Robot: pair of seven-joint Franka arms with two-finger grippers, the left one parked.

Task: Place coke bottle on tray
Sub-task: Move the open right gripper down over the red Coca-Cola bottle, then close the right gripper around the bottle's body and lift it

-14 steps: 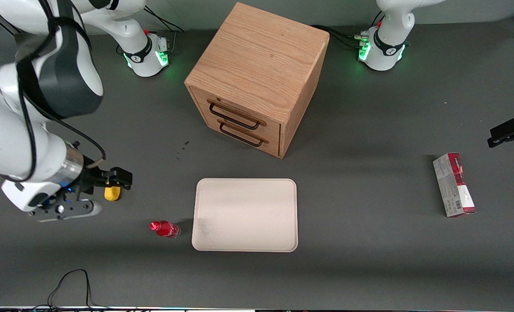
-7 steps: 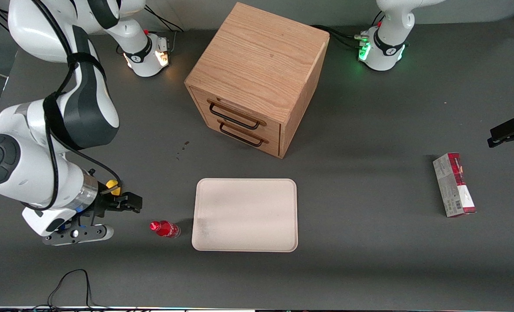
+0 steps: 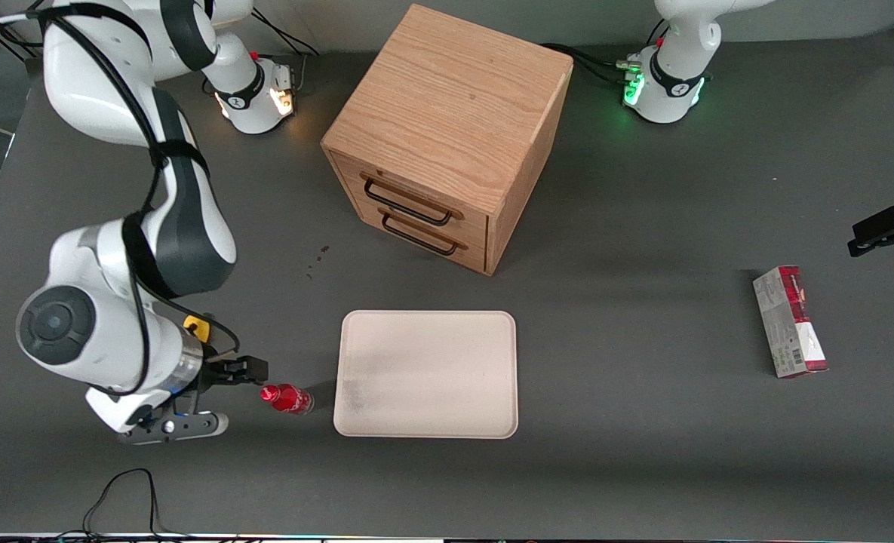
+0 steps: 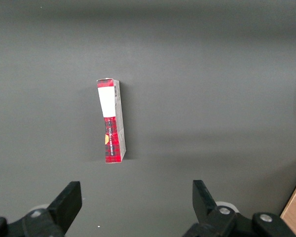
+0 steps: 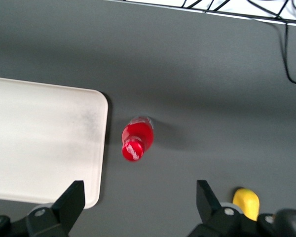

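Observation:
The coke bottle, small with a red cap and red label, stands upright on the grey table, close beside the short edge of the tray at the working arm's end. The tray is flat and cream-white, with a grey smudge near that edge and nothing on it. My right gripper hovers high above the table, well higher than the bottle's cap, toward the working arm's end. In the right wrist view the gripper is open with only bare table between its fingertips. The coke bottle and the tray lie ahead of them.
A wooden drawer cabinet stands farther from the front camera than the tray. A yellow lump lies by my arm's wrist. A red-and-grey carton lies toward the parked arm's end. A black cable loops near the table's front edge.
My right arm has swung nearer to the front camera and toward the coke bottle, passing over the yellow lump. The gripper now hovers well higher than the bottle's cap. Bottle and tray have not moved.

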